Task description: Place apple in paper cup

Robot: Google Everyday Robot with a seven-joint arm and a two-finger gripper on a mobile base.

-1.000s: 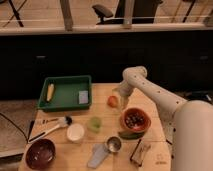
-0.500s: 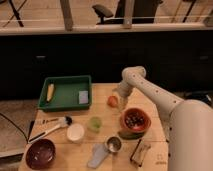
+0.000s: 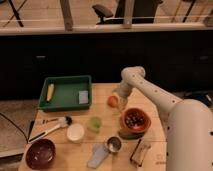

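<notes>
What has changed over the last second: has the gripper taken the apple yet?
Almost nothing has visibly changed. The gripper is close beside the apple as before, with its fingers open and nothing taken hold of. The apple lies in the same spot, and the paper cup has not moved.

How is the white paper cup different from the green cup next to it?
The paper cup is opaque white; the green cup is pale green and looks translucent. The paper cup looks wider than the green cup. The paper cup stands nearer the camera than the green cup. Both stand upright, mouths up. The gripper is by the apple, away from both.
</notes>
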